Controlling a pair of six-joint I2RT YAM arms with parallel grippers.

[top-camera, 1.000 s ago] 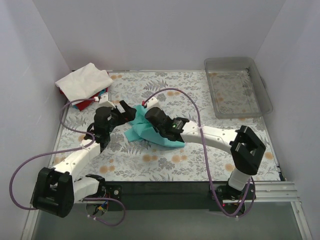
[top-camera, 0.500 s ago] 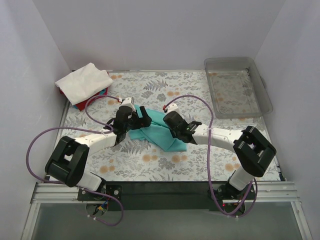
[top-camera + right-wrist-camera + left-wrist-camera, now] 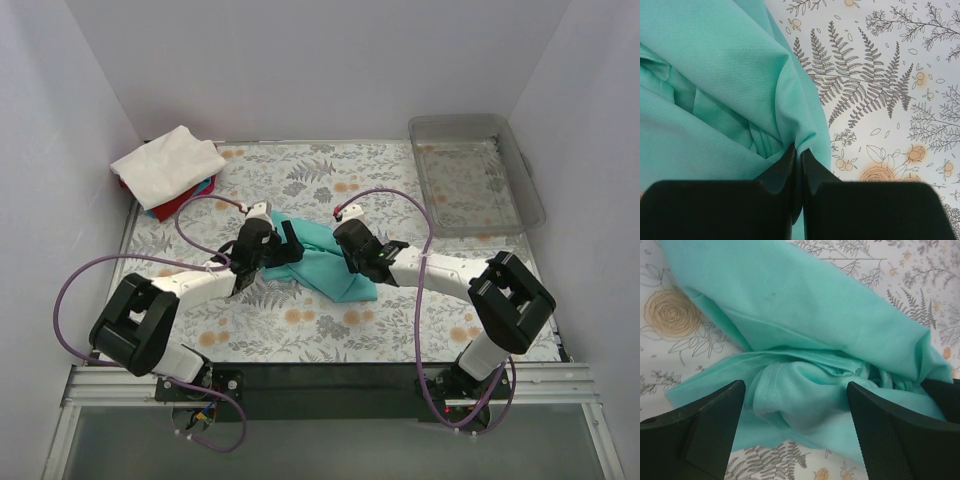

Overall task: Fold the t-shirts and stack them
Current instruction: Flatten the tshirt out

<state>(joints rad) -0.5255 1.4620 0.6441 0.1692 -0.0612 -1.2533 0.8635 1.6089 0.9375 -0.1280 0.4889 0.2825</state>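
Observation:
A teal t-shirt (image 3: 322,262) lies crumpled in the middle of the floral table. My left gripper (image 3: 270,258) is at its left edge. In the left wrist view the left gripper (image 3: 796,412) is open. Its two black fingers (image 3: 697,427) straddle a bunched fold of the teal t-shirt (image 3: 805,340) without pinching it. My right gripper (image 3: 348,246) is on the shirt's right side. In the right wrist view the right gripper (image 3: 799,150) is shut on a pinched ridge of the teal t-shirt (image 3: 715,75). A white t-shirt (image 3: 168,160) lies on red (image 3: 170,206) and blue (image 3: 207,186) ones at the back left.
A clear grey plastic tray (image 3: 466,123) stands at the back right corner. White walls close in the table on the left, back and right. Purple cables loop over the table beside both arms.
The left arm has swung in to the shirt's left edge, and its jaws have narrowed around a fold. The right gripper, still shut on the shirt, has shifted right, spreading the cloth flatter.

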